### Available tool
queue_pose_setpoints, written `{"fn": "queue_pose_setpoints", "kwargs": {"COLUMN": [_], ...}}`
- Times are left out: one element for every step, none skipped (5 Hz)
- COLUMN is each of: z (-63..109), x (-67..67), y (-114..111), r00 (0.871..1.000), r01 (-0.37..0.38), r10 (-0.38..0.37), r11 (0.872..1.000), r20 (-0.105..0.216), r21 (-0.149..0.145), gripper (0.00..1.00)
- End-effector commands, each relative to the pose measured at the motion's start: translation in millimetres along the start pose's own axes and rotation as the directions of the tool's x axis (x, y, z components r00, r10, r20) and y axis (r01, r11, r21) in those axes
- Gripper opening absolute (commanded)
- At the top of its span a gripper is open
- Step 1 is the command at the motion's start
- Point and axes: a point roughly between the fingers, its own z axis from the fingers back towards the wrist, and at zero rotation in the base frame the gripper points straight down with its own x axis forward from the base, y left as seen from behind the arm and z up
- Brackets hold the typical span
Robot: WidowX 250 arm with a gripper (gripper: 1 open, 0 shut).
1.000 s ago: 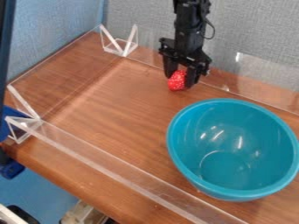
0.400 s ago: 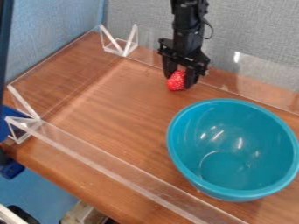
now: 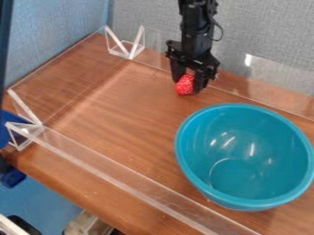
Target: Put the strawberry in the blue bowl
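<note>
Red and small, the toy strawberry with pale speckles sits low at the far side of the brown wooden table (image 3: 110, 101), and my black two-finger gripper (image 3: 192, 77) stands straight down over it. I see the jaws drawn together around the berry — they pinch it from both sides, with no gap that I can make out. Whether the berry is already a little off the wood or rests on it, I cannot tell from this view.

The large round teal-blue plastic bowl (image 3: 196, 165) is near the front right corner, well apart from the gripper, and its glossy inside is empty.

So I judge the task at an early-middle stage: the grasp looks done, but the lift, the carry and the release are all left. For the next move I would raise the berry enough to pass the thick rim, bring it toward the camera and to the right until it hangs over the bowl's middle, then let go. The clear acrylic wall (image 3: 92, 165) along the table edge is not in that path.
</note>
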Motion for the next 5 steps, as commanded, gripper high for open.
{"fn": "queue_pose_setpoints", "kwargs": {"z": [38.0, 38.7, 39.5, 40.8, 44.0], "x": [8.0, 8.2, 8.1, 8.0, 7.7], "y": [9.7, 9.9, 10.1, 10.5, 10.4], "r00": [0.995, 0.995, 0.994, 0.993, 0.992], "r01": [0.0, 0.008, 0.015, 0.022, 0.029], "r10": [-0.003, -0.01, -0.017, -0.024, -0.031], "r11": [1.0, 1.0, 1.0, 1.0, 0.999], "r20": [0.098, 0.103, 0.108, 0.115, 0.124], "r21": [0.027, 0.025, 0.023, 0.021, 0.02], "gripper": [0.0, 0.0, 0.0, 0.0, 0.0]}}
